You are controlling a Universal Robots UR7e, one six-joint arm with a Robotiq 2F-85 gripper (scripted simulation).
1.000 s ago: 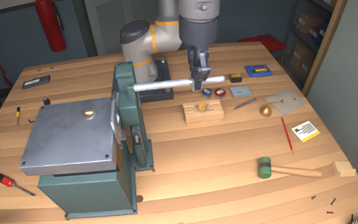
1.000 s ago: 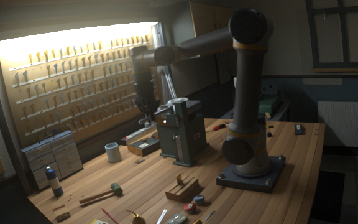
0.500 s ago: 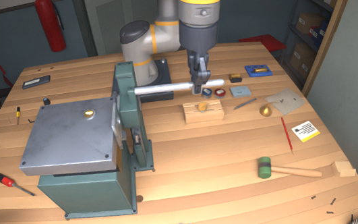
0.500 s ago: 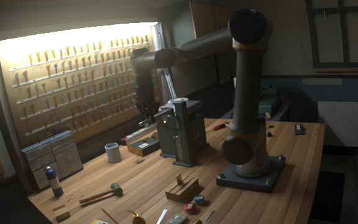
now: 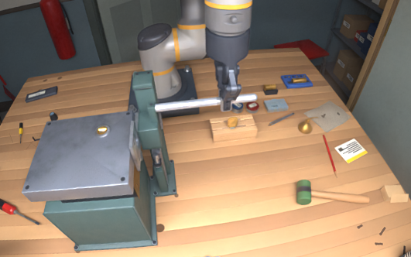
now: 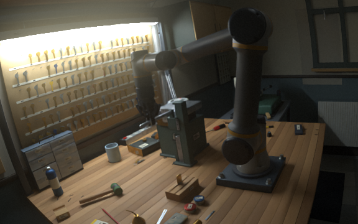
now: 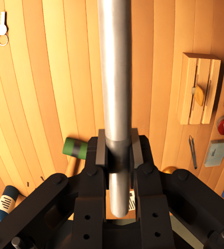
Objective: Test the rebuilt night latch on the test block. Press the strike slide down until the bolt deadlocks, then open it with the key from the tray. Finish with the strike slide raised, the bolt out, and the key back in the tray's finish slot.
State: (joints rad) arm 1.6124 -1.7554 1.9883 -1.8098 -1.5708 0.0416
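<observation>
The strike slide's silver handle bar [image 5: 205, 102] sticks out sideways from the green upright [image 5: 147, 116] of the test block. My gripper [image 5: 229, 105] is closed around the bar near its free end; in the wrist camera the two finger pads [image 7: 118, 151] clamp the bar [image 7: 116, 77] on both sides. The night latch's grey plate [image 5: 83, 153] with a brass cylinder [image 5: 101, 129] lies on top of the green block. The wooden tray [image 5: 233, 127] sits on the bench just below the bar, with the brass-headed key [image 5: 232, 122] in it.
The arm's base [image 5: 174, 87] stands behind the block. Two round tins [image 5: 252, 106], a grey pad [image 5: 276, 104] and a blue box [image 5: 296, 81] lie beyond the tray. A green-headed mallet [image 5: 327, 194], a red pencil [image 5: 329, 154] and a brass oiler [image 5: 305, 126] lie to the right.
</observation>
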